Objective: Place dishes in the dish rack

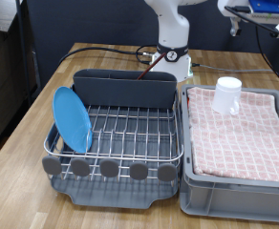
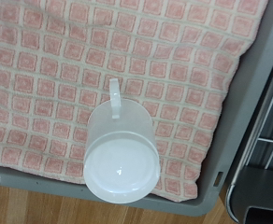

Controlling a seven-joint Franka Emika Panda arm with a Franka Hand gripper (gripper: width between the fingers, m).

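The white cup (image 1: 227,94) stands on the pink checked cloth (image 1: 243,129) in the grey crate, at the exterior view's right. The wrist view looks straight down on the cup (image 2: 122,163), its handle pointing over the cloth (image 2: 108,56). The blue plate (image 1: 71,119) stands on edge in the left end of the silver wire dish rack (image 1: 130,134). A thin reddish-brown handle (image 1: 145,57), apparently the spoon, sticks up out of the grey caddy (image 1: 125,88). Part of the hand (image 1: 237,19) shows at the top edge above the cup. Its fingers do not show in the wrist view.
The grey crate (image 1: 192,186) stands tight against the rack's right side. The rack's dark tray with round grey tabs (image 1: 109,169) stops short of the table's front. The robot's white base (image 1: 175,57) stands behind the caddy. A rack corner (image 2: 267,159) shows beside the crate wall.
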